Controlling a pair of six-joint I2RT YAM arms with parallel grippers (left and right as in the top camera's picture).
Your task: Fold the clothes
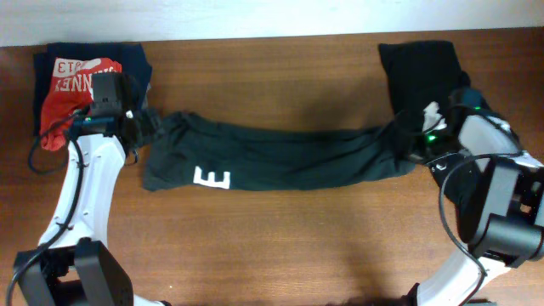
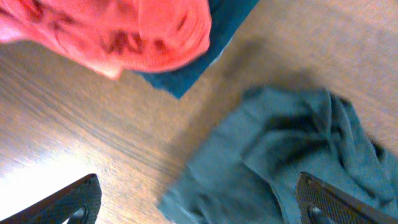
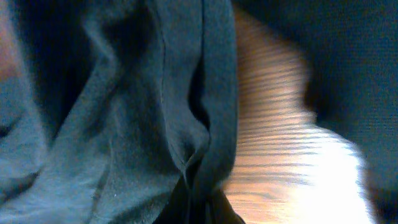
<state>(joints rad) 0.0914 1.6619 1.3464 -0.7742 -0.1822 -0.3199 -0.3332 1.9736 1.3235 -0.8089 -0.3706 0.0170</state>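
A dark green shirt with white block lettering lies stretched in a long band across the middle of the table. My left gripper hangs over its bunched left end, jaws wide open and empty, with the cloth below and between them. My right gripper is at the shirt's right end and shut on a fold of its hem. The cloth fills the left of the right wrist view.
A folded black garment with a small white tag lies at the back right, and shows dark in the right wrist view. At the back left a red shirt lies on a navy one.
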